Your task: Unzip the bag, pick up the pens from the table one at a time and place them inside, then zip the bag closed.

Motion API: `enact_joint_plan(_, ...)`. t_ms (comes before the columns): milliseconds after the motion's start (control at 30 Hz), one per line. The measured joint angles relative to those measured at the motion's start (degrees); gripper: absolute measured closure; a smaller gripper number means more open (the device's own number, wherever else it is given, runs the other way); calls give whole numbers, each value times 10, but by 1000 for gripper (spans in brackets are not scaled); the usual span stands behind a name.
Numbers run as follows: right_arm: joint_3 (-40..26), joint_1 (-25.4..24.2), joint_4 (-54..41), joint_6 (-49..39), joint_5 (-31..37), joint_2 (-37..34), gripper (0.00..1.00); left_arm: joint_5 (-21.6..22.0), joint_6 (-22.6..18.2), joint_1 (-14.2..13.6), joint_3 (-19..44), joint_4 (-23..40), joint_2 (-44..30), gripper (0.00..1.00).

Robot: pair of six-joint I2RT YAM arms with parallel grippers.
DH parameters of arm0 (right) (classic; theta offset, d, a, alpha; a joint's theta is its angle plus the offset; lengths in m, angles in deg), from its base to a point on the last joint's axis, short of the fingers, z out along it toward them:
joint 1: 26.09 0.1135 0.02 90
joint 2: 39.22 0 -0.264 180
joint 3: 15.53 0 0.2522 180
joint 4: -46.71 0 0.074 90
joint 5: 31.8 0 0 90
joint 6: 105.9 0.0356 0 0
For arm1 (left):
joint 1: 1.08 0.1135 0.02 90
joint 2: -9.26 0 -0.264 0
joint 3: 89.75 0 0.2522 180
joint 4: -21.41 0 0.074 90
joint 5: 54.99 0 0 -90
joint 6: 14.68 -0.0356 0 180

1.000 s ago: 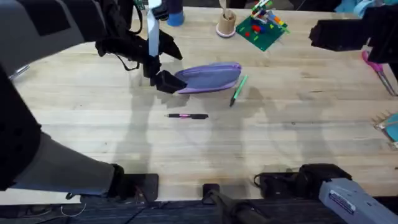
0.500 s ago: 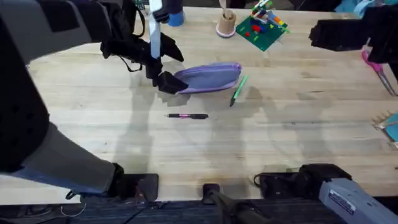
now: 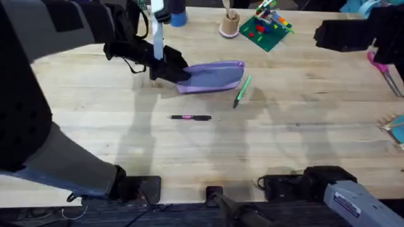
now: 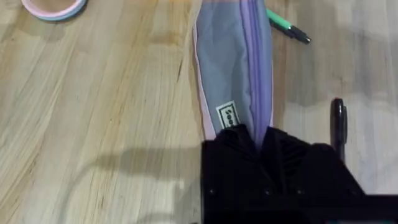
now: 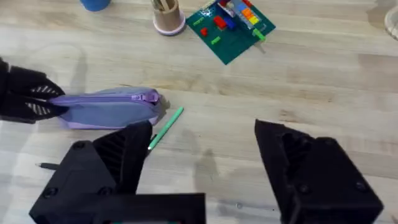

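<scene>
Where your counter (image 3: 303,145) carries the bag (image 3: 214,77), left fingers (image 4: 236,140) pinch its end; right fingers (image 5: 106,168) stand spread above the counter's right side.

Zipped lavender bag (image 3: 211,77) lies flat, green pen (image 3: 242,90) beside, black pen (image 3: 189,117) nearer.

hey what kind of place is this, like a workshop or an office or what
Probably a robotics lab bench for tabletop tasks: two robot arms mounted at a plank-grain wooden table, with practice props laid out, such as a toy-brick board, a purple pouch and pens.
</scene>
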State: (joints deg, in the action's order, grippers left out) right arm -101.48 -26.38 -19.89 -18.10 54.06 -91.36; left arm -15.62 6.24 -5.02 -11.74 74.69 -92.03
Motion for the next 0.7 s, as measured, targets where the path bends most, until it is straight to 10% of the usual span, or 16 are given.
enact_joint_plan(300, -1, 0, 1, -23, -46, -8, 6, 0, 0, -1, 0, 0, 0, 957)
enact_joint_plan(700, -2, 0, 32, -358, -184, -113, 6, 0, 0, -1, 0, 0, 0, 957)
